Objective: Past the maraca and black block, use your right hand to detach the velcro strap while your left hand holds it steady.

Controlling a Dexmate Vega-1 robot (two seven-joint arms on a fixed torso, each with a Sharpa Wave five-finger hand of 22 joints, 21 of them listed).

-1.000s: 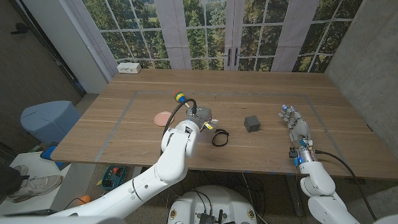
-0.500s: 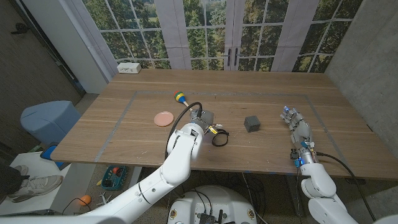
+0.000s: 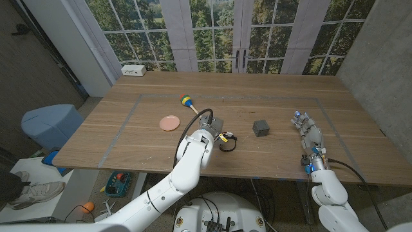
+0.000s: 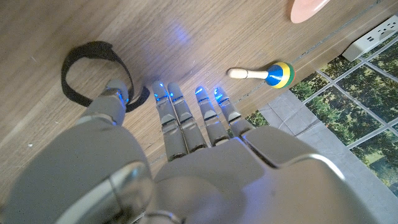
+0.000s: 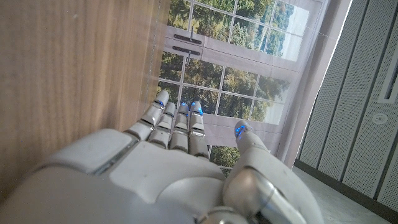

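Note:
The black velcro strap (image 3: 227,144) lies as a loop on the wooden table (image 3: 129,138) near its front edge. In the left wrist view the strap (image 4: 79,62) sits just past my thumb, which overlaps its rim. My left hand (image 3: 214,124) hovers beside it, fingers (image 4: 208,115) stretched out and holding nothing. The maraca (image 3: 187,102) with its blue, yellow and green head (image 4: 278,73) lies further back. To the right of the strap stands the black block (image 3: 261,127). Over the table's right side, my right hand (image 3: 308,127) has its fingers (image 5: 177,121) spread and nothing in it.
A pink disc (image 3: 169,122) lies left of my left hand. A white power strip (image 3: 134,70) sits at the table's far left corner. Grey tape lines (image 3: 122,125) mark a rectangle on the tabletop. A blue bin (image 3: 51,125) stands off the table's left side.
My left hand has come down a little beside the strap. The right hand has barely shifted.

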